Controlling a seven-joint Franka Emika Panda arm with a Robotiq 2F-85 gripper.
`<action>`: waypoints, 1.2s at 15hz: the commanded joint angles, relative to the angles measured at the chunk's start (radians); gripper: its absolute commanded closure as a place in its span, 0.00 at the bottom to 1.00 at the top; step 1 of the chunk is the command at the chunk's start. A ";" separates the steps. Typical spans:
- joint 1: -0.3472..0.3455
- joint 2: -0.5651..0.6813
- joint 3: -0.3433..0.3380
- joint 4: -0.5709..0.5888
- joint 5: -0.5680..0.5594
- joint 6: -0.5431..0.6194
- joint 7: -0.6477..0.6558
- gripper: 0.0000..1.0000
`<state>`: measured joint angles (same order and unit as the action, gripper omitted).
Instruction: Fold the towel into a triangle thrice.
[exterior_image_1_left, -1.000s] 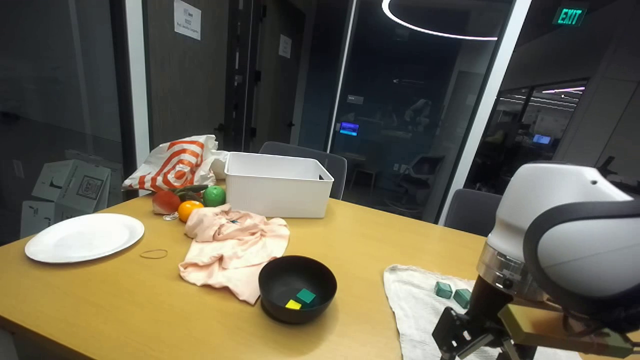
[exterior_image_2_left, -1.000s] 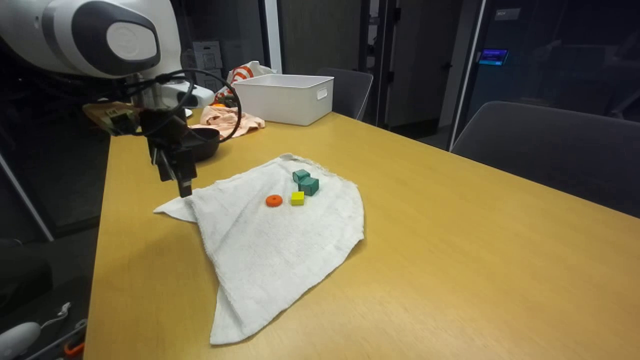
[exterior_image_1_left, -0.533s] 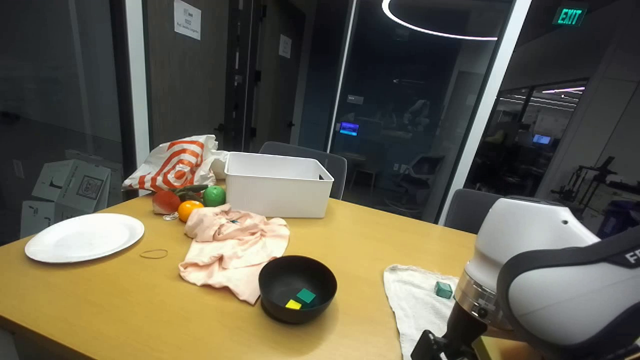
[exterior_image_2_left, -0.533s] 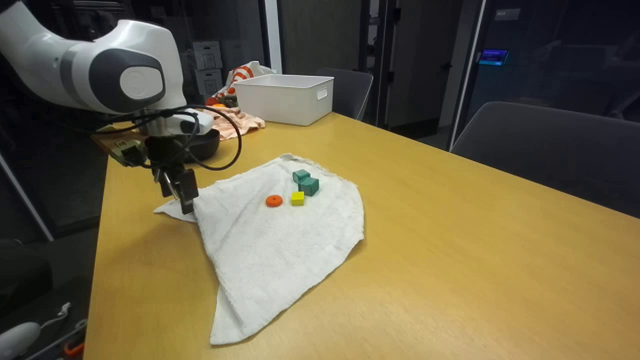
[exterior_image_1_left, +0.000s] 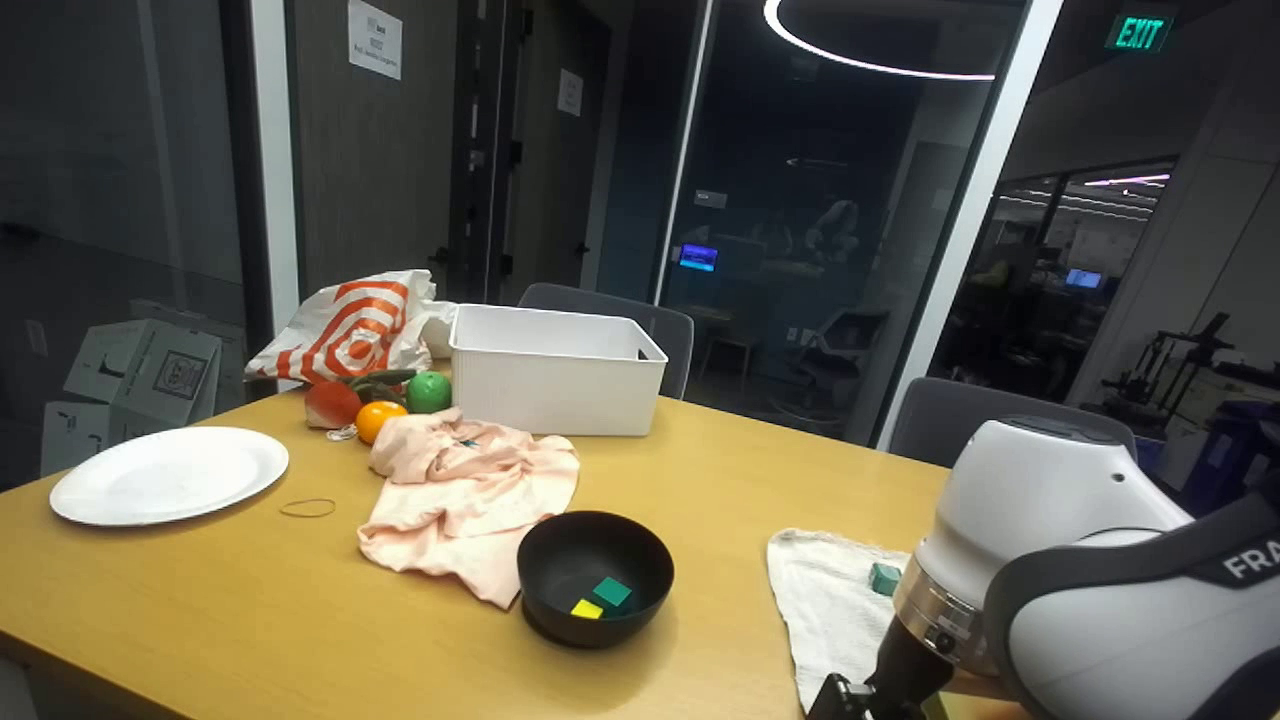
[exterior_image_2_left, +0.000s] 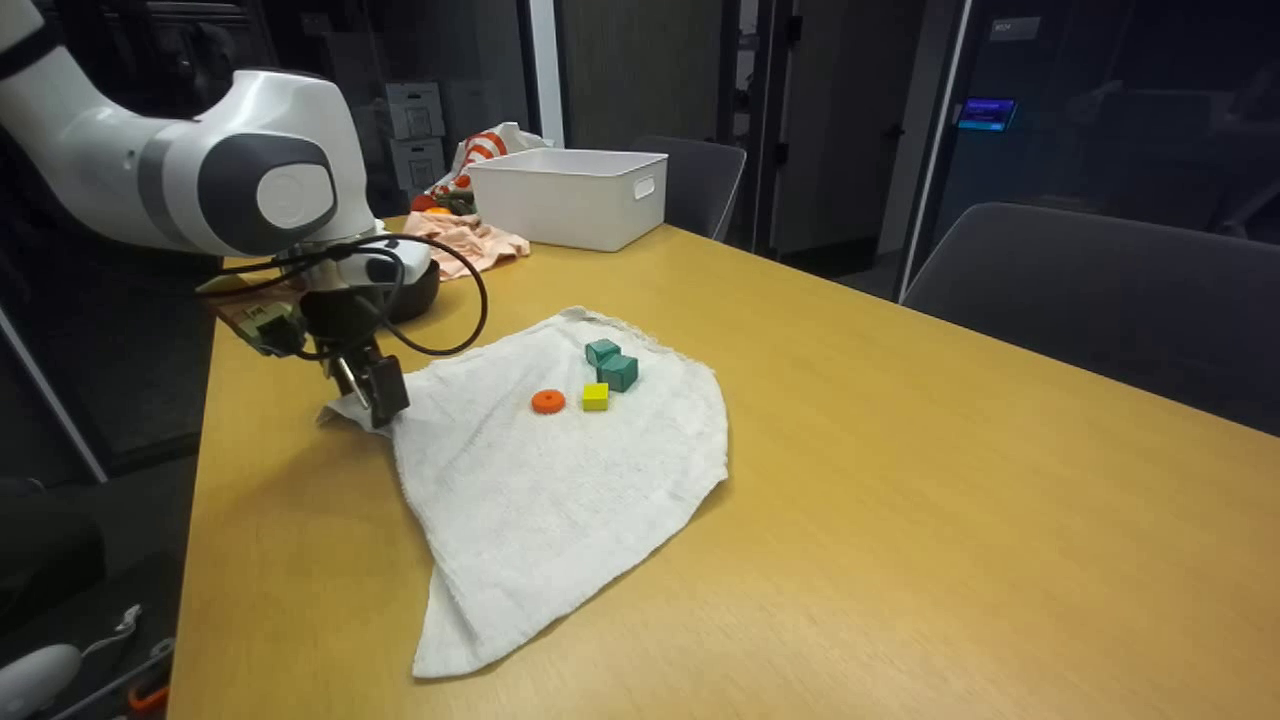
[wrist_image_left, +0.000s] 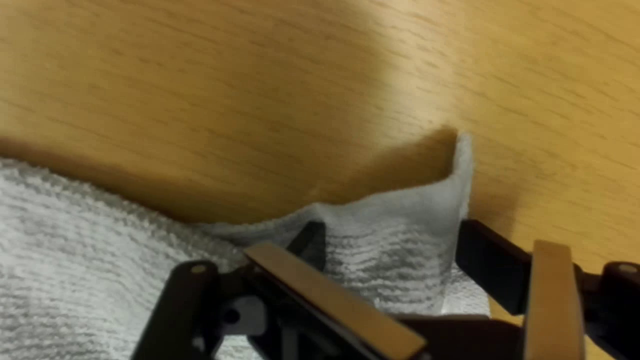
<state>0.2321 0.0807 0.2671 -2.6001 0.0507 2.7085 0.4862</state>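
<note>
The white towel (exterior_image_2_left: 560, 520) lies spread on the table, with a loose corner at the near end and another under my gripper. It also shows in an exterior view (exterior_image_1_left: 830, 610), partly behind the arm. My gripper (exterior_image_2_left: 385, 405) is low at the towel's edge by that far corner. In the wrist view my gripper (wrist_image_left: 390, 245) has its fingers apart, with a ruffled part of the towel (wrist_image_left: 400, 240) standing up between them. The right finger is at the edge of this fold; the left finger is against the cloth. Whether the fingertips touch the table is hidden.
On the towel sit two green blocks (exterior_image_2_left: 617, 372), a yellow block (exterior_image_2_left: 595, 397) and an orange ring (exterior_image_2_left: 548, 401). Beyond are a black bowl (exterior_image_1_left: 545, 570) with small pieces, a pink cloth (exterior_image_1_left: 470, 490), a white bin (exterior_image_1_left: 555, 390), a plate (exterior_image_1_left: 170, 475) and toy fruit (exterior_image_1_left: 380, 422).
My gripper has come down and slightly toward the towel, onto its far corner. That corner has bunched inward, and the near corner has shifted slightly. The blocks and ring have not moved.
</note>
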 joint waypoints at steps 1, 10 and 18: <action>0.029 0.009 -0.028 -0.003 -0.065 0.026 0.063 0.57; -0.016 -0.186 -0.108 0.015 -0.587 -0.106 0.468 0.97; -0.147 -0.137 -0.089 0.181 -1.133 -0.329 0.902 0.94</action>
<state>0.1167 -0.1119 0.1686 -2.5005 -0.9332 2.4701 1.2441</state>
